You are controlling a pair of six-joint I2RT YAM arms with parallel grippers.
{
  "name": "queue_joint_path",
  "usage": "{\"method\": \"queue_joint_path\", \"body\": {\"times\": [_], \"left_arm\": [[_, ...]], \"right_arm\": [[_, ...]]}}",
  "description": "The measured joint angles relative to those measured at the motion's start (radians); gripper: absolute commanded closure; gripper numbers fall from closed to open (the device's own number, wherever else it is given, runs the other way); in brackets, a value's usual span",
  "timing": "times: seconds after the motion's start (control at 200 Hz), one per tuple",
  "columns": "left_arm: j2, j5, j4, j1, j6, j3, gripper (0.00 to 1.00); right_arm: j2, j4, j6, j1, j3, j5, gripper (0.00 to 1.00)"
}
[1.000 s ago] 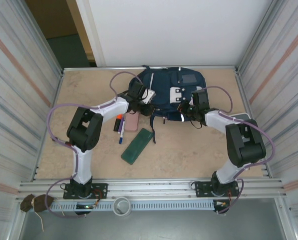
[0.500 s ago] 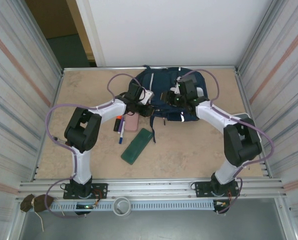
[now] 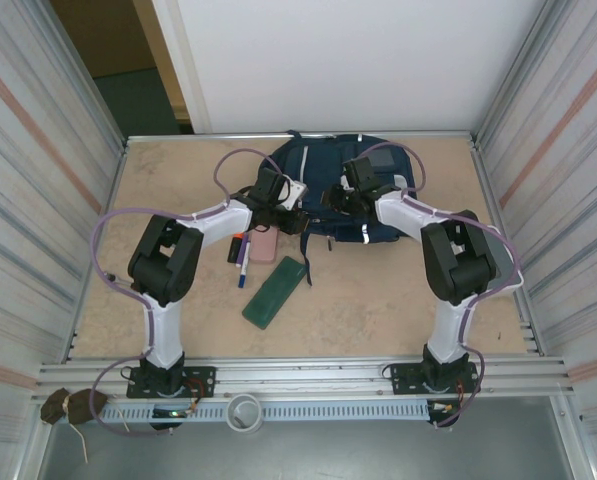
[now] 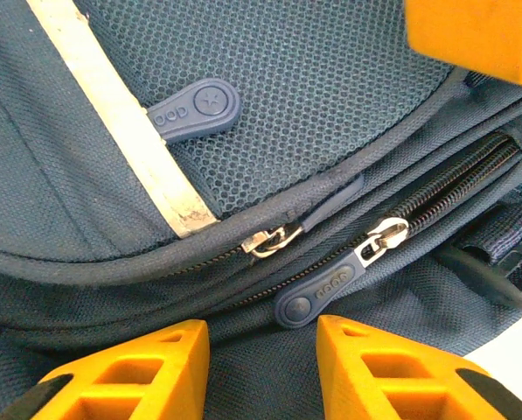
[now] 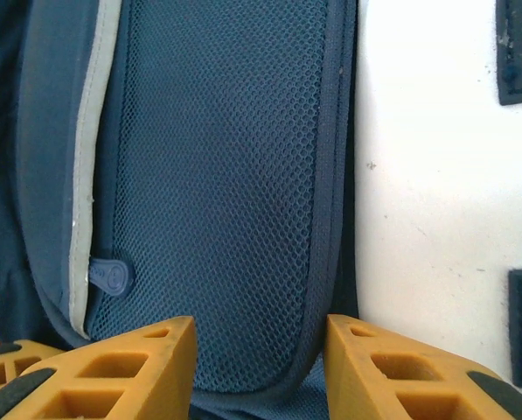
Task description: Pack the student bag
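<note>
The student bag, navy with a white patch, lies flat at the back of the table. My left gripper rests at its left edge. In the left wrist view the left gripper is open, its orange fingers apart on bare bag fabric. A navy zipper pull lies just beyond the gap, beside a second slider. My right gripper hovers over the bag's middle. It is open above a mesh pocket, next to the white patch.
On the table in front of the bag lie a pink flat item, pens and a green case. Striped curtains close in on the left and right. The right gripper's orange finger is close above the left gripper.
My right gripper has swung left from the bag's lower right edge to its middle, and its jaws have gone from shut to open. The left gripper has barely moved.
</note>
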Motion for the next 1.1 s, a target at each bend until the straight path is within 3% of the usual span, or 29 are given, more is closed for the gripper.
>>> {"method": "queue_joint_path", "body": {"times": [0.12,0.215,0.301,0.666,1.102], "left_arm": [[0.0,0.003,0.004,0.0,0.0,-0.003,0.62],[-0.001,0.004,0.01,0.0,0.0,-0.006,0.62],[-0.009,0.007,0.011,0.0,0.0,-0.01,0.61],[-0.07,0.063,0.015,0.006,-0.016,-0.033,0.55],[-0.069,0.072,-0.02,-0.017,-0.013,0.033,0.42]], "right_arm": [[0.017,0.01,0.029,-0.006,0.007,-0.003,0.7],[0.021,0.014,0.058,-0.015,0.008,-0.003,0.9],[0.021,0.03,0.079,-0.027,0.007,-0.029,1.0],[-0.045,0.17,0.247,-0.089,-0.051,-0.212,1.0],[-0.063,0.208,0.401,-0.106,-0.051,-0.286,1.0]]}}
